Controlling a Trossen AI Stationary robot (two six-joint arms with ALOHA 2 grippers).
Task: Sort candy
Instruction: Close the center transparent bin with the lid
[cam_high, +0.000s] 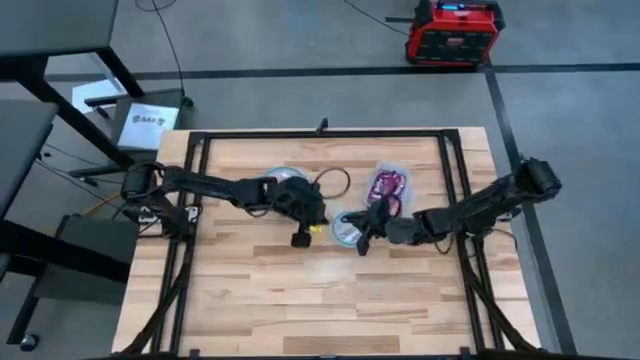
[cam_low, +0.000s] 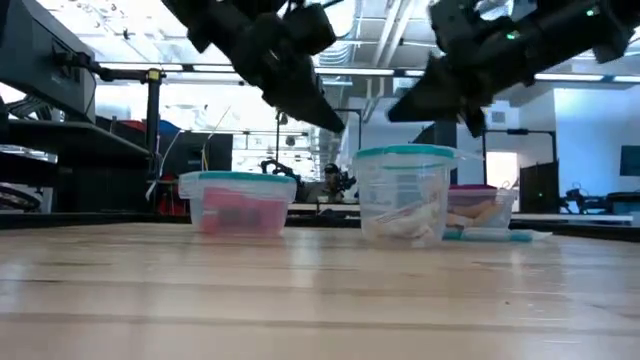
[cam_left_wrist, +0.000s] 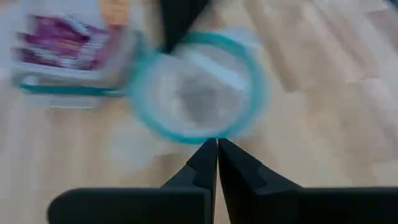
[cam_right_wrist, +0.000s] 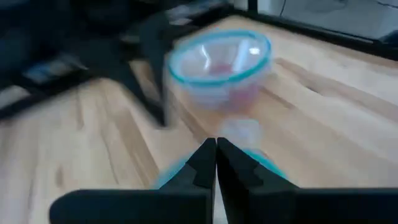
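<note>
Overhead, both arms meet mid-table. Left gripper (cam_left_wrist: 217, 144): fingers pressed together, nothing between them, tips just short of the round container (cam_left_wrist: 198, 87) rim; pale stick candy (cam_low: 405, 222) lies inside it. Right gripper (cam_right_wrist: 216, 142): fingers together too, empty, over the same tub. More candy, purple packets (cam_high: 387, 184), sits in the rectangular container (cam_high: 379, 169) beyond, apart from both grippers.

Candy (cam_left_wrist: 59, 40) and round container (cam_left_wrist: 196, 87) are blurred.
</note>
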